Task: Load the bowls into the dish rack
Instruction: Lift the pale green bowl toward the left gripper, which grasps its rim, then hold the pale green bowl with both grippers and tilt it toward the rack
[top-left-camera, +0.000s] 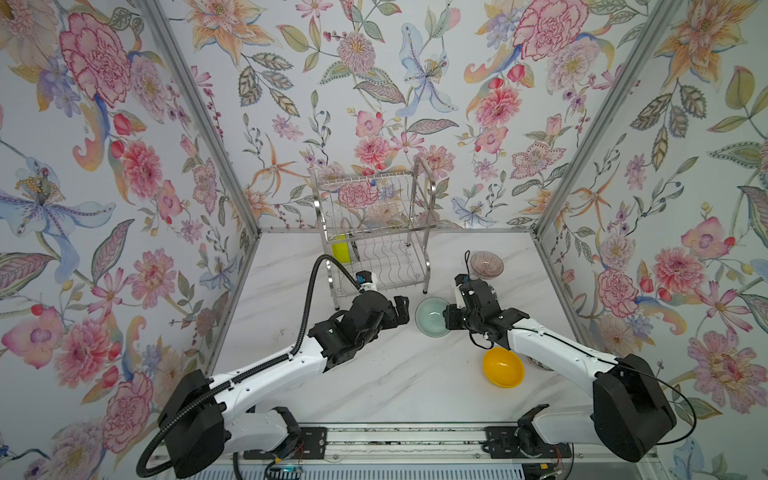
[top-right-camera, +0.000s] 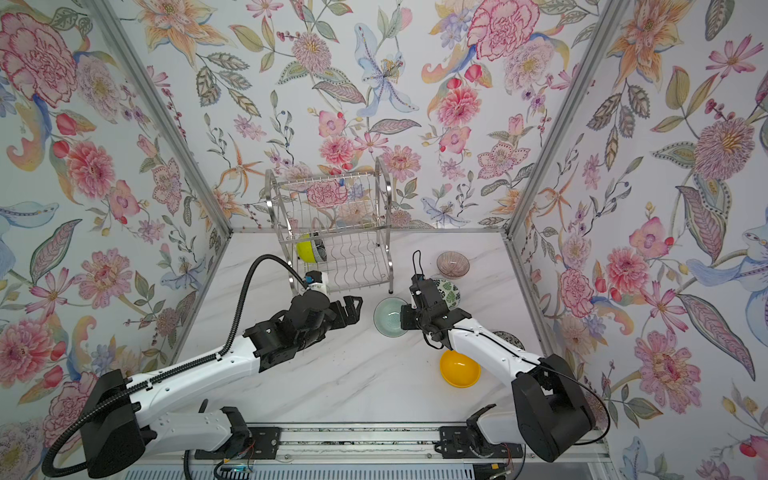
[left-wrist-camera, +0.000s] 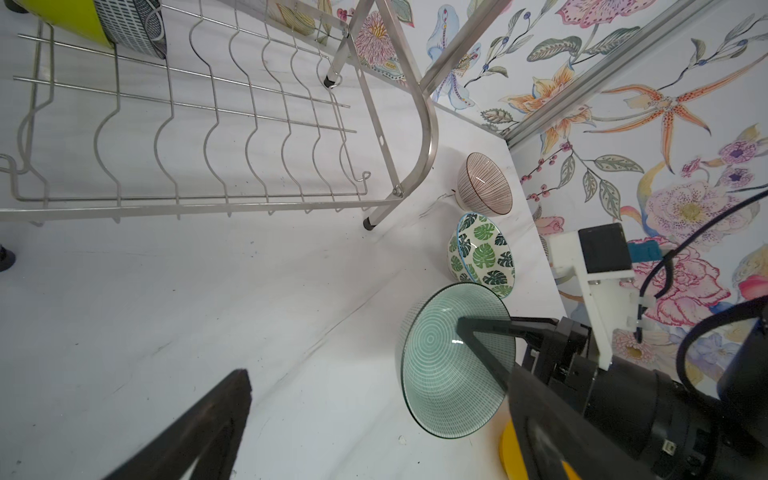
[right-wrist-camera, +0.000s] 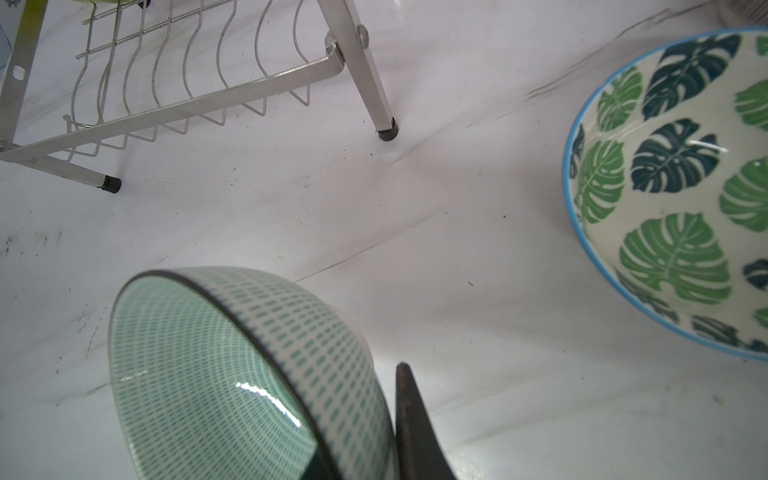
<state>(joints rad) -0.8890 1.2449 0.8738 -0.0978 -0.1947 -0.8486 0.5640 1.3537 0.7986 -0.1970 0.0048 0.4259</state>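
Right hand (top-left-camera: 448, 319) is pinching the rim of the pale green bowl (top-left-camera: 430, 318), gripping the wall from inside and outside. The bowl is tilted, its opening turned partly toward the left hand (top-left-camera: 401, 312). It sits just in front of the near right leg of the dish rack (top-left-camera: 374, 232). Whether it clears the surface I cannot tell. The left hand is spread wide and holds nothing; it is close beside that bowl but apart from it.

The dish rack stands at the back of the worktop (top-left-camera: 374, 382), near the rear wall. A lime green bowl (top-left-camera: 340, 249) and a black-and-white bowl (left-wrist-camera: 133, 29) stand on edge, side by side, at the left end of its lower tier.

To the right of the rack a ribbed pinkish bowl (top-left-camera: 486, 264) sits upright, with a leaf-print bowl (top-right-camera: 451, 291) just in front of it. An orange-yellow bowl (top-left-camera: 503, 368) lies nearer the front, beside the right forearm.

The worktop is white with thin grey marble veins — dotted with dark specks and faint scuffs. Floral wallpaper (top-left-camera: 374, 83) covers all three walls, which meet at slanting aluminium posts (top-left-camera: 199, 112). A rail (top-left-camera: 395, 436) along the front edge carries both arm bases.
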